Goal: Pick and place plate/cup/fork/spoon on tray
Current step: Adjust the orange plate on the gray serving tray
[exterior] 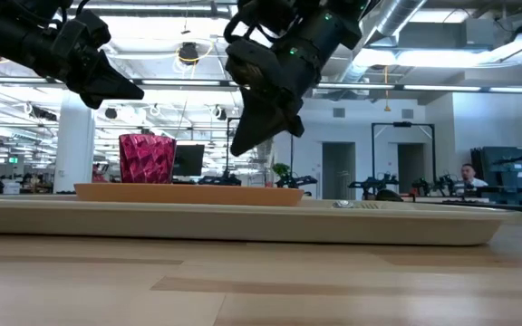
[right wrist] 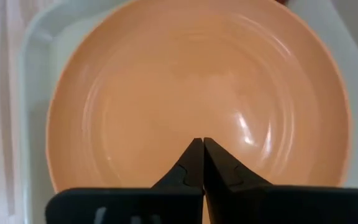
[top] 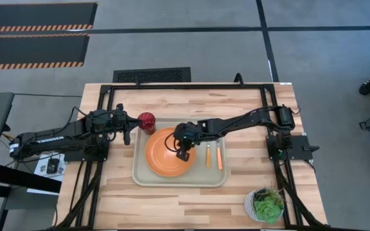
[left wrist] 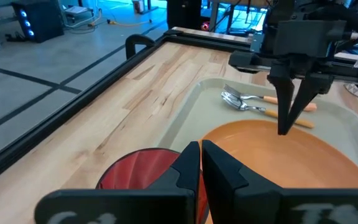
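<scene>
Tray (top: pixel 140 178) is sitting on the surface, holding plate (top: pixel 162 160), cup (top: pixel 147 120), fork (top: pixel 207 154), spoon (top: pixel 219 156). Right gripper (top: pixel 183 152) is hovering over the plate, fingers closed, empty. Left gripper (top: pixel 128 128) is hanging beside the cup, fingers closed, empty.

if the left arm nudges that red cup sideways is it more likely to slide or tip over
The cup looks only a little taller than wide, with a flat base, so it would probably slide rather than tip. Its faceted sides might give the left end effector some grip. It stands at the tray's corner by the plate, so a push could catch on the rim.
</scene>
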